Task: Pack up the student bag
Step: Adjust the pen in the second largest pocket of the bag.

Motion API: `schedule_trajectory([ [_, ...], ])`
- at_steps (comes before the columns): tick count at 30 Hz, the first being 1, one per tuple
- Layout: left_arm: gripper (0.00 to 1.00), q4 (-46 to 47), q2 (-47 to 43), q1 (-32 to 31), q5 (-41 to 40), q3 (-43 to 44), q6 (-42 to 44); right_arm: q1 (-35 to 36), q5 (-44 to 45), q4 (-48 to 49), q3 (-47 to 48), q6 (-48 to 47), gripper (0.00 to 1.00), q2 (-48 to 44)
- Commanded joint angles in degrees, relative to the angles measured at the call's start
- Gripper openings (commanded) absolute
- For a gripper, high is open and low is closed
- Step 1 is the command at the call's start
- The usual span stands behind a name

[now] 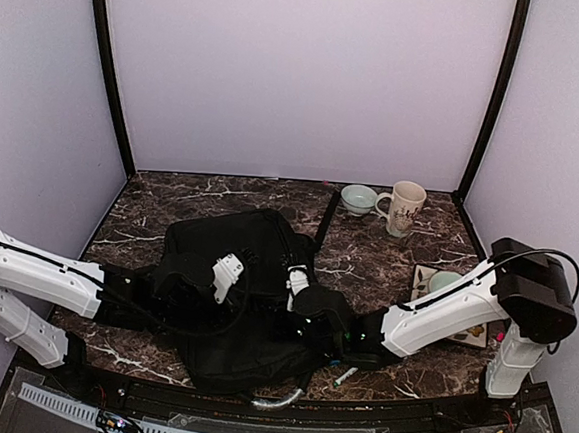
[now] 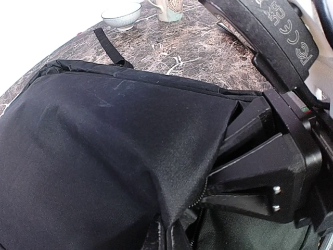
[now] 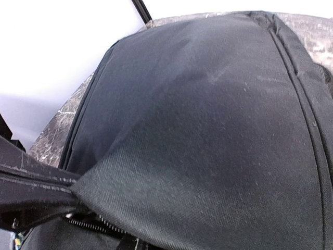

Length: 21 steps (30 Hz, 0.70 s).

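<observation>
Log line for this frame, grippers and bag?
left gripper: shut on bag flap | right gripper: at flap edge by zipper, grip unclear | bag: on table, flap lifted

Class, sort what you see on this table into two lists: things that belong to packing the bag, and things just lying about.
Belongs to the job: bag; left gripper, pinching its flap; right gripper, at its opening.
Lying about: bowl and mug, side by side at the back.
</observation>
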Motion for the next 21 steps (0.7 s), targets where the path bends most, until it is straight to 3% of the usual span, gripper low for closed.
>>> schedule_trajectory([
  [1,0.00,4.37,0.42,-1.27,5.14,0.54,-0.64,-1.09,5.25,1.63,-0.02,-4.69,0.19,4.52],
  [10,0.00,-1.11,5.38,-0.67,-7.52,2.08,-2.36,-0.87,-3.39,6.77,-6.29,-5.83,0.21,-0.33],
  [21,0.00,-9.15,4.77,1.26,-14.07,2.18,-4.21,1.26,-5.04,-0.99,-13.11,-5.45,0.31,-16.95],
])
